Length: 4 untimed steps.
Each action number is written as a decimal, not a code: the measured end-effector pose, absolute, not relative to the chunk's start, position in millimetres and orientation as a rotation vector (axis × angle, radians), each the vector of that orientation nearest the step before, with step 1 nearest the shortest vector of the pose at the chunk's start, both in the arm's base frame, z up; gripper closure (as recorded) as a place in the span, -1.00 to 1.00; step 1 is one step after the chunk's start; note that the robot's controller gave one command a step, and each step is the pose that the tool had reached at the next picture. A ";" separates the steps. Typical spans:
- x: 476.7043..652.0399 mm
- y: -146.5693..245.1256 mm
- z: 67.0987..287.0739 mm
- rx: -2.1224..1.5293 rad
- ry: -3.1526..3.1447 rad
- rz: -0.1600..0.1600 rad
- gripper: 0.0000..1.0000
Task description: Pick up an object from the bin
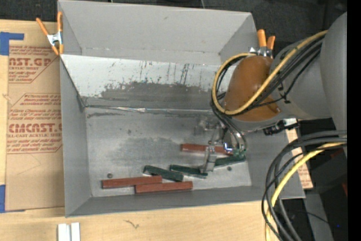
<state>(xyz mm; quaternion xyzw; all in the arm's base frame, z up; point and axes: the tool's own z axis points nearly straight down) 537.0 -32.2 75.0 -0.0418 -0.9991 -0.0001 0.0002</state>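
Observation:
My gripper (212,156) is low over the bin floor at the front right, under the orange wrist cover. A short red-brown stick (194,148) lies just left of it, its right end reaching the gripper. A dark green stick (188,170) lies just below and left of it. Another green piece (232,158) pokes out on its right side. Whether the gripper touches any of them is hidden by its own body.
Another dark green stick (162,172) lies further left. Two long red-brown sticks (132,182) (163,187) lie along the front wall. The arm and its cables cover the bin's right rim.

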 end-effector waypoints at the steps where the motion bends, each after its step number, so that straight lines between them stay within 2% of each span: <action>1: 541.8 -37.3 70.3 -0.599 -3.084 0.000 1.00; 3: 539.6 -37.1 77.3 -0.598 -3.077 0.001 1.00; 4: 539.5 -36.9 99.7 -0.598 -3.077 0.000 1.00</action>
